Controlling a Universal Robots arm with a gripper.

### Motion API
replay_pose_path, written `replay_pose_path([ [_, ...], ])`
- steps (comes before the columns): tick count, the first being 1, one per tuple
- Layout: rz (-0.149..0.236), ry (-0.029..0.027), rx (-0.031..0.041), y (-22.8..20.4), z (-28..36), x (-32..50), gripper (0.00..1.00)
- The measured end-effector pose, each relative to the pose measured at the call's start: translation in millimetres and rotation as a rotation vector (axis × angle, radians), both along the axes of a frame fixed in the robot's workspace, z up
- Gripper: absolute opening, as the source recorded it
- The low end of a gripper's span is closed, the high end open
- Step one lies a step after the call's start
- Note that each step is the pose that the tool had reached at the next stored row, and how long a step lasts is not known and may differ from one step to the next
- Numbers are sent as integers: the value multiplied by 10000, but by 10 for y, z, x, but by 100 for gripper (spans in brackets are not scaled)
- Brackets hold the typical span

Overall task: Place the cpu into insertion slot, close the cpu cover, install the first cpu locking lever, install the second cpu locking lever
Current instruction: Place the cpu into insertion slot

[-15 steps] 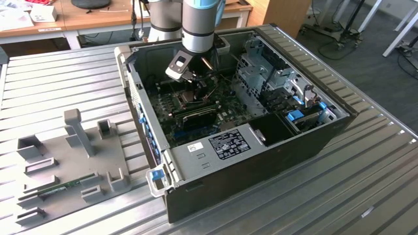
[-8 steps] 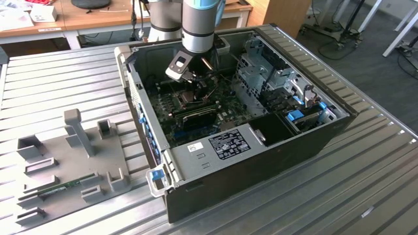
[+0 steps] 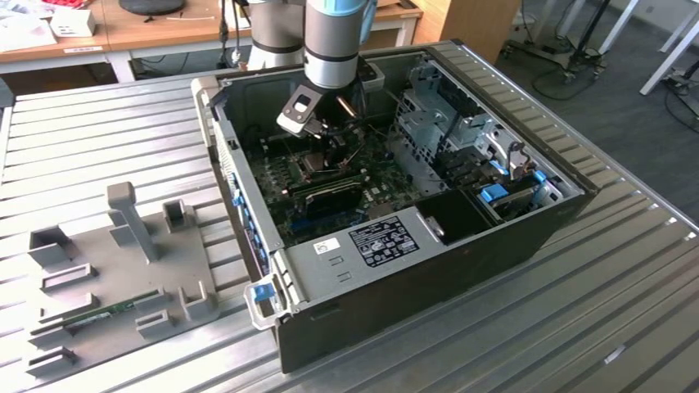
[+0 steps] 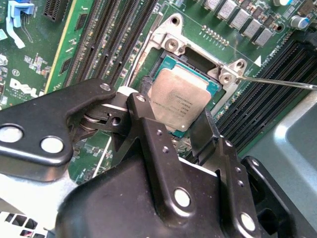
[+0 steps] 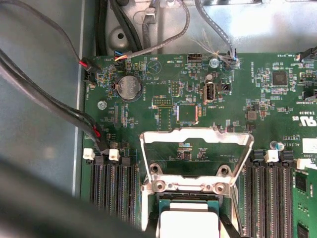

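The cpu (image 4: 181, 101), a square chip with a silver-grey top, lies over the insertion slot (image 4: 166, 64) of the green motherboard. My gripper (image 4: 176, 101) is shut on it, one black finger (image 4: 202, 126) against each of two opposite edges. Whether the chip is fully seated I cannot tell. In the first wrist view the cpu (image 5: 188, 224) sits just below the cpu cover (image 5: 195, 138), a silver frame plate swung open on its hinge. A thin metal locking lever (image 4: 277, 82) sticks out beside the slot. In the exterior view my gripper (image 3: 319, 139) reaches down into the open computer case (image 3: 437, 270).
Long black memory slots (image 4: 116, 34) flank the socket on both sides. Black cables (image 5: 44, 99) run along the case wall. A metal drive cage (image 3: 459, 131) fills the exterior view's right of the case. A grey fixture plate (image 3: 110, 278) lies on the table at the exterior view's left.
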State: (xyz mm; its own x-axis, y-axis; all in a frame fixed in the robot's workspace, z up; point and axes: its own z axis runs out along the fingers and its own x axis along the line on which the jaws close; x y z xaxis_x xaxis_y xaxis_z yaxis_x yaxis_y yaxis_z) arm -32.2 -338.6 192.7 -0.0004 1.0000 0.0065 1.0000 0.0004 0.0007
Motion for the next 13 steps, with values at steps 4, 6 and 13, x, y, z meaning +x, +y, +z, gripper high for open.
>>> replay_pose_path([
  [4, 0, 0, 0, 0, -3, 0, 54],
  [6, 0, 1, -2, 0, -4, 0, 54],
  [13, 2, 0, 2, 3, -7, 1, 54],
])
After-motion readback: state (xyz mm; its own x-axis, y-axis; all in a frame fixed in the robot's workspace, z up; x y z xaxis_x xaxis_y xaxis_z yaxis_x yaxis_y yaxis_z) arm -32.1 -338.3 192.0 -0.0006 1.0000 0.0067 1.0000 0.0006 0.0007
